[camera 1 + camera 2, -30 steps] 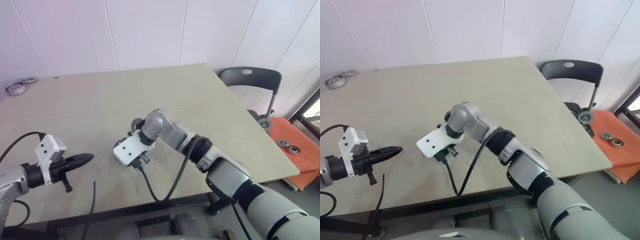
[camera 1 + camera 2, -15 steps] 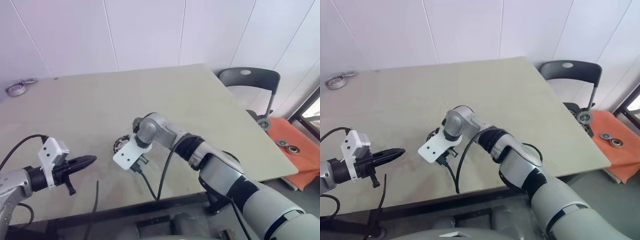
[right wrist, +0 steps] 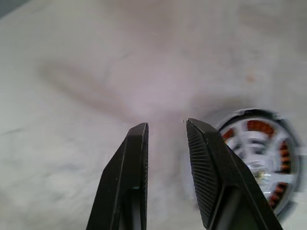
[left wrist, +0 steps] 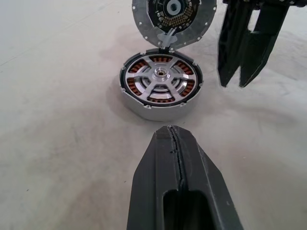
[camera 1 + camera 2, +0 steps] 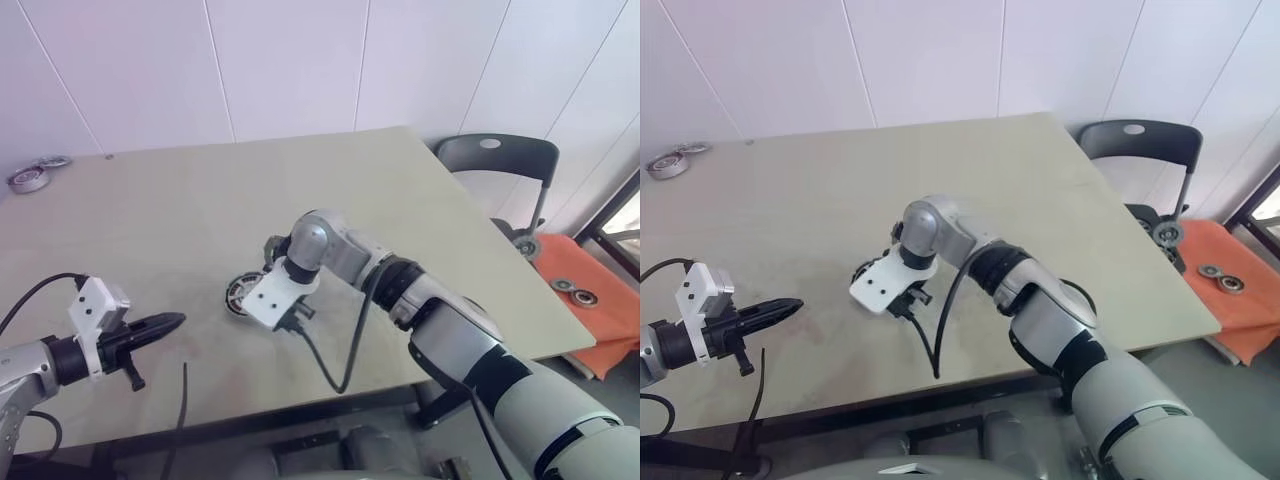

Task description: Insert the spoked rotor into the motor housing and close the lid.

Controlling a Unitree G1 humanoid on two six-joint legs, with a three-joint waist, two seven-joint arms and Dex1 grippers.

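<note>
Here we see a broad beige tabletop (image 5: 420, 200) filling most of the left eye frame, with a dark chair (image 5: 497, 160) at its right edge and an orange cloth (image 5: 590, 290) carrying small metal discs low on the right. Far off at the upper left edge lie two metal rings (image 5: 30, 175). Near the frame's centre sits the motor housing (image 4: 160, 84), a round puck with copper-red windings; in it we see a silvery spoked rotor (image 4: 160, 76) lying flat within the rim. The round lid (image 4: 172, 19) stands tilted up, open, just above the housing in the left wrist frame. Our right tool (image 3: 165, 139) points down just beside the housing without touching it, its two black fingers (image 3: 132, 172) narrowly parted and holding nothing. Our left tool (image 5: 165, 322), at the lower left of the left eye frame, hovers well apart from the housing with its fingers pressed together, empty, aimed toward the centre.
</note>
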